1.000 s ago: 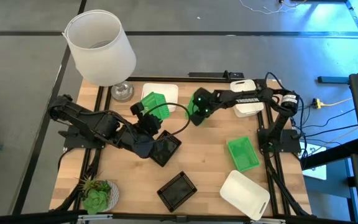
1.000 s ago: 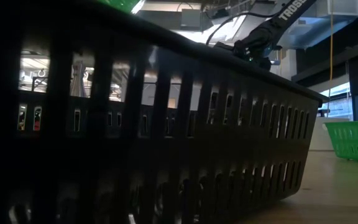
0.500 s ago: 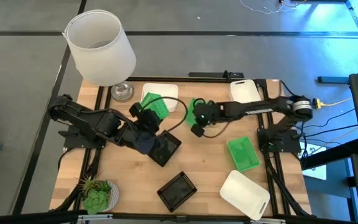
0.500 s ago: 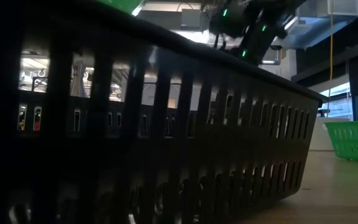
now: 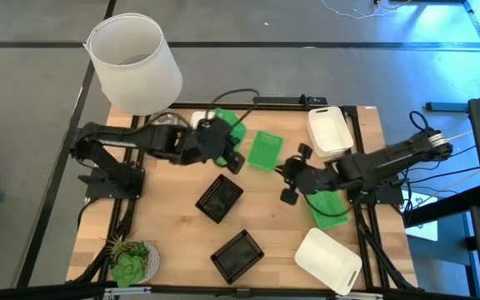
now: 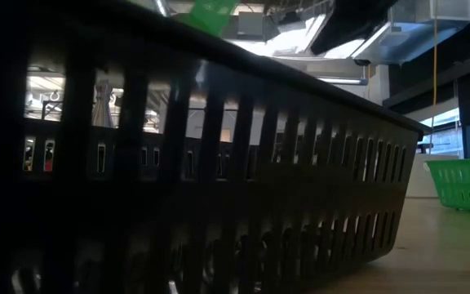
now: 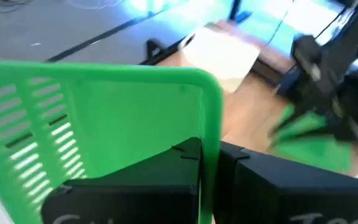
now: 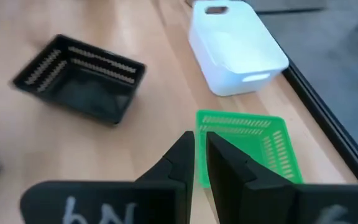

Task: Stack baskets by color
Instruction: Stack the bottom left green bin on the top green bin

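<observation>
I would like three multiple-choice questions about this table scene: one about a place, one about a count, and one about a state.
1. Where does the potted plant stand?
A. at a table corner on the left arm's side
B. at a corner on the right arm's side
C. in the middle

2. How many black baskets show in the high view?
A. none
B. two
C. five

3. What is the state of the left gripper?
A. open and empty
B. shut on a green basket
C. shut on a black basket

Key:
1 A, the plant sits at that corner.
2 B, the second one lies nearer the table's edge.
3 B, its fingers clamp the green rim.
</observation>
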Controlling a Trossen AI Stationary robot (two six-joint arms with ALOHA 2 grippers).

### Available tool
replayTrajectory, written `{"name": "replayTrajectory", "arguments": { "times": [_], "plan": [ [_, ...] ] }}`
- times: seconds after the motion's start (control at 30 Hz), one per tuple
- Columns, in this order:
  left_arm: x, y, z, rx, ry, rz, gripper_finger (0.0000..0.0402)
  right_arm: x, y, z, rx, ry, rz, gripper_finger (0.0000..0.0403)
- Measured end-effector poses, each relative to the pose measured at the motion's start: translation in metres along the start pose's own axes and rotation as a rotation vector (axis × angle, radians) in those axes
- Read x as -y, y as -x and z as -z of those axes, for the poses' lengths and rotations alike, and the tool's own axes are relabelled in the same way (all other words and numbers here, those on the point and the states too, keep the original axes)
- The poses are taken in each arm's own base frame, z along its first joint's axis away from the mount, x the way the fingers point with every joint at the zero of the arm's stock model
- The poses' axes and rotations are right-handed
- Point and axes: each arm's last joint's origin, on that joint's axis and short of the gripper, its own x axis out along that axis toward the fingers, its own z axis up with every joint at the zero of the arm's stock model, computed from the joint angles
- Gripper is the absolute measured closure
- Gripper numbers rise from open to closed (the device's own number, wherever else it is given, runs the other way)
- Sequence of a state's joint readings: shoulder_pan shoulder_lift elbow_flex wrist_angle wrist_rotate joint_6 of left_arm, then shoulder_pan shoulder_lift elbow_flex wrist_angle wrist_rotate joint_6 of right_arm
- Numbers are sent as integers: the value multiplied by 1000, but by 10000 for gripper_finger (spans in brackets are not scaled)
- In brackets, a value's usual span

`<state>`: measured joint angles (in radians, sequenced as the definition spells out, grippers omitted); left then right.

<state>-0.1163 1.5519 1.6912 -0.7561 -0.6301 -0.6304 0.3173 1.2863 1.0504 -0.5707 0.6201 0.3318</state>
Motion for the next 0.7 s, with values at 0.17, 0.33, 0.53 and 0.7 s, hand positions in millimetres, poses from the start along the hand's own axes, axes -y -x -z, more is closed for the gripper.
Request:
{"name": "replayTrajectory", "arguments": {
  "times": [0.17, 0.33, 0.53, 0.7],
  "plan": [
    [0, -36, -5, -17, 51, 64, 402, -12, 23, 7, 16, 58, -74, 360],
    [5, -80, 1, -31, 65, 105, 402, -23, 38, 13, 23, 105, -132, 360],
    [11, -125, 11, -21, 62, 168, 402, -33, 53, 21, 31, 161, -185, 360],
    [5, -163, 27, -58, 57, 116, 402, -41, 63, 26, 57, 199, -187, 360]
  ]
}}
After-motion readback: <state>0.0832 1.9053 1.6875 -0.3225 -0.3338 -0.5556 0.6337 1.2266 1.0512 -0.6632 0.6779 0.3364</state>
